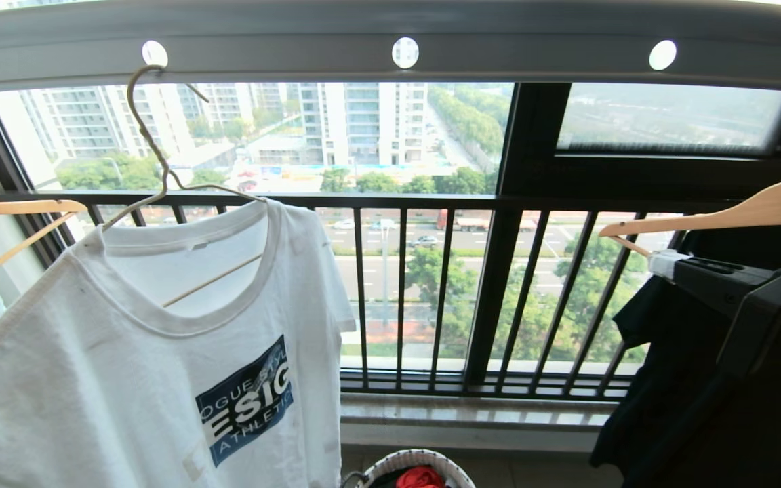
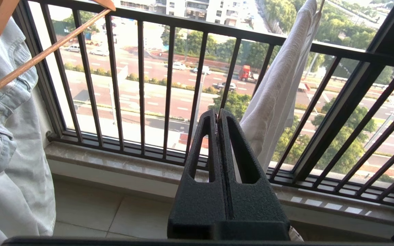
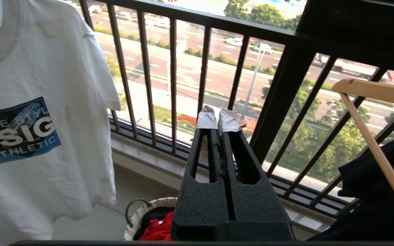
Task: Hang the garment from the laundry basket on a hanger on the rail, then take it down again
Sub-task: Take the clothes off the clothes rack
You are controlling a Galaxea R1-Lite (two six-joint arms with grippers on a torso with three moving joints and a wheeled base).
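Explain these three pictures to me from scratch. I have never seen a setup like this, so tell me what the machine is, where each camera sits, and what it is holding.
This is a two-armed robot on wheels, working on a balcony. The wide picture comes from a camera on its head. It shows a white T-shirt with a navy logo on a thin wire hanger, hooked into a hole of the grey overhead rail. Wooden hangers hang on either side, the right one with a black shirt. At the bottom is the laundry basket with a red cloth in it.

The other two pictures come from cameras on the wrists, looking along each pincer. The left pincer and the right pincer are both shut and hold nothing. Both point toward the black balcony railing.
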